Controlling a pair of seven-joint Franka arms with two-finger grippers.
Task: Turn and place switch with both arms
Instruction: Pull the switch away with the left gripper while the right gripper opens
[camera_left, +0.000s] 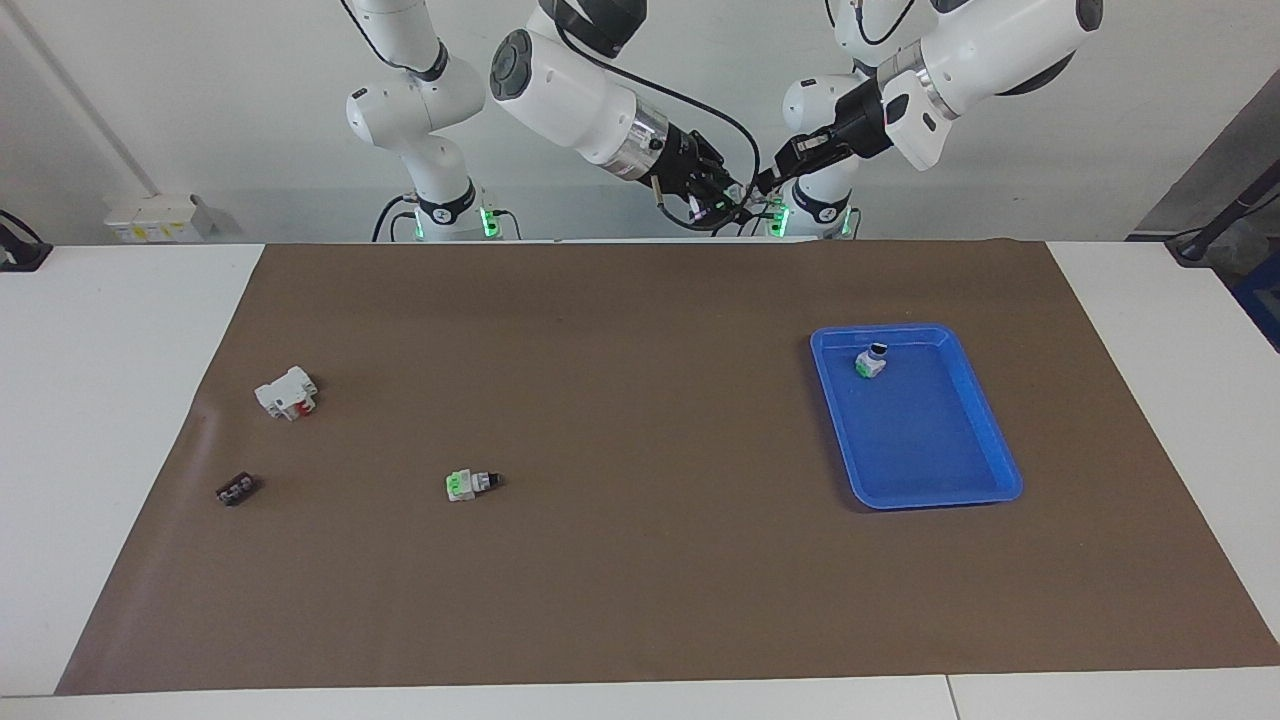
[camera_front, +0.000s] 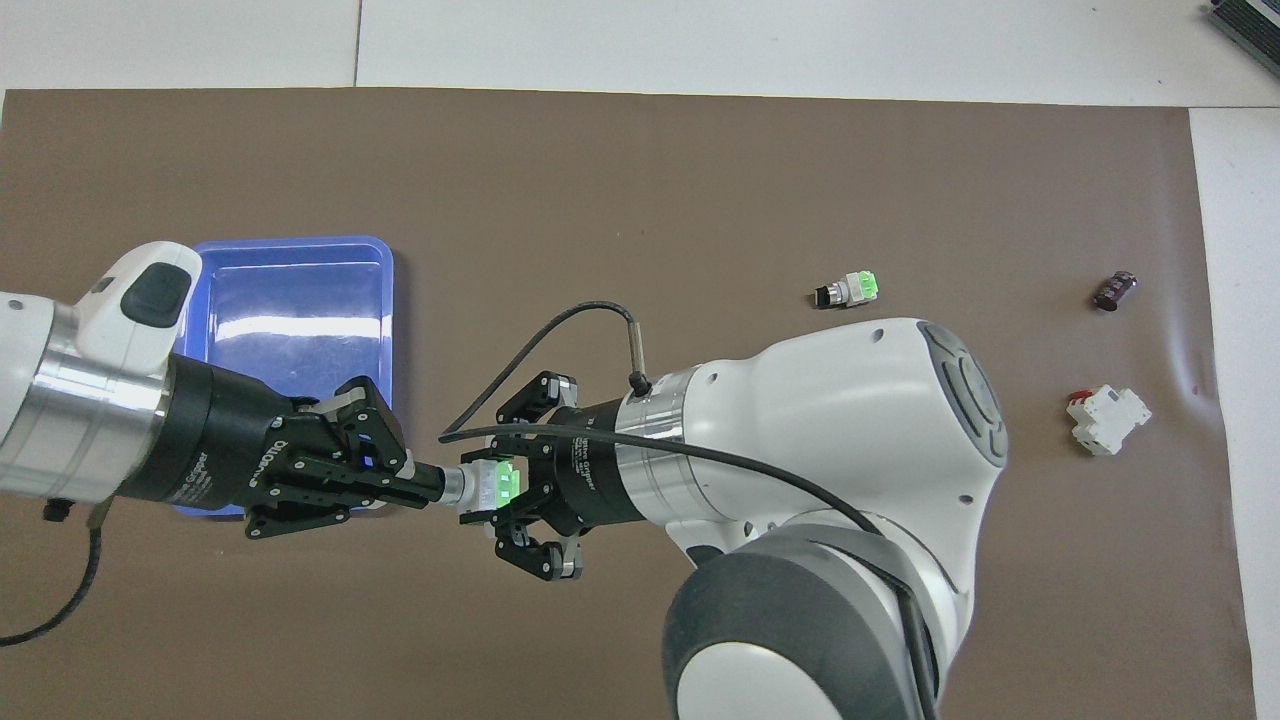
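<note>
A green and white switch (camera_front: 487, 487) hangs in the air between the two arms, over the brown mat (camera_left: 640, 400) at the robots' edge. My right gripper (camera_front: 497, 487) (camera_left: 728, 203) is shut on its blocky body. My left gripper (camera_front: 432, 485) (camera_left: 765, 184) is shut on its black knob end, facing the right one. A second switch (camera_left: 470, 484) (camera_front: 846, 290) lies on its side on the mat toward the right arm's end. A third switch (camera_left: 872, 361) stands in the blue tray (camera_left: 930, 495); in the overhead view the left arm hides it.
The blue tray (camera_front: 300, 245) sits toward the left arm's end. A white-and-red block (camera_left: 286, 392) (camera_front: 1108, 419) and a small dark brown piece (camera_left: 236, 489) (camera_front: 1115, 290) lie at the right arm's end. White tabletop borders the mat.
</note>
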